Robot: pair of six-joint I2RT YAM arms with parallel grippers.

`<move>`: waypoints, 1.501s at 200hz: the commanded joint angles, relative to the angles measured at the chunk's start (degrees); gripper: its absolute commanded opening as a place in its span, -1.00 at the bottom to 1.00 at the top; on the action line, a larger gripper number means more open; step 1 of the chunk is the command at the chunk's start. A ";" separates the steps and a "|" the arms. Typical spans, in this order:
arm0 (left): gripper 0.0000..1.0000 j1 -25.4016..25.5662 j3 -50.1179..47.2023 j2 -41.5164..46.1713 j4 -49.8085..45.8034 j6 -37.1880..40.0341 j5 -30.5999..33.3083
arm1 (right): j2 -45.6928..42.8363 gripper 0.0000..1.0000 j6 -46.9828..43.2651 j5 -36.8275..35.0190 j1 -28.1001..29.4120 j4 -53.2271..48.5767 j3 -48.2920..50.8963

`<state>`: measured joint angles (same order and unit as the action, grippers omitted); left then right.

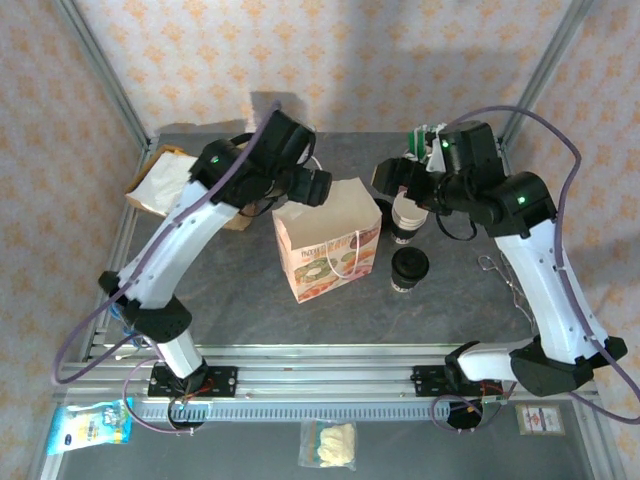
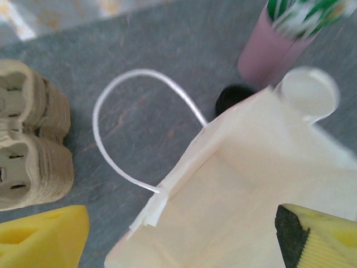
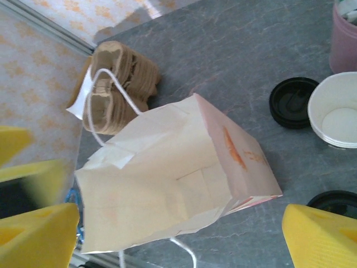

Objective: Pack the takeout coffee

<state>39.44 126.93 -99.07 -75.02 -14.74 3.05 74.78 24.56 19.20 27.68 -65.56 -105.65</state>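
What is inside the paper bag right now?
The paper bag shows bare folded paper, no cup; its near wall hides part of the floor. The takeout coffee stands outside it.

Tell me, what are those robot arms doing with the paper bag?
They are getting ready to pack a coffee. The paper bag stands open in the middle of the table and looks empty inside. The left tool and the right tool hover by its mouth, both open and holding nothing. The lidded coffee cup sits on the table beside the bag, not yet packed.
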 commanded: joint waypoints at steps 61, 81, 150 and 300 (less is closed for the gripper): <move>0.67 -2.35 1.50 -7.79 -2.46 4.11 -2.65 | -0.65 0.86 1.81 6.45 -0.31 1.19 0.53; 0.53 -2.26 -0.28 -7.38 -3.09 3.38 -2.79 | -1.26 0.87 1.72 6.00 -0.34 1.98 1.40; -0.19 -0.29 -4.70 -7.71 -3.10 1.48 -2.88 | -2.97 0.87 2.15 4.40 -0.37 3.62 3.52; -0.96 -0.07 -16.00 5.76 0.33 -23.71 -1.90 | -0.27 0.60 0.79 4.46 -0.17 1.51 9.72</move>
<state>39.29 111.68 -95.13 -75.94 -33.82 -0.60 73.25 25.69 24.03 27.57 -63.37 -95.59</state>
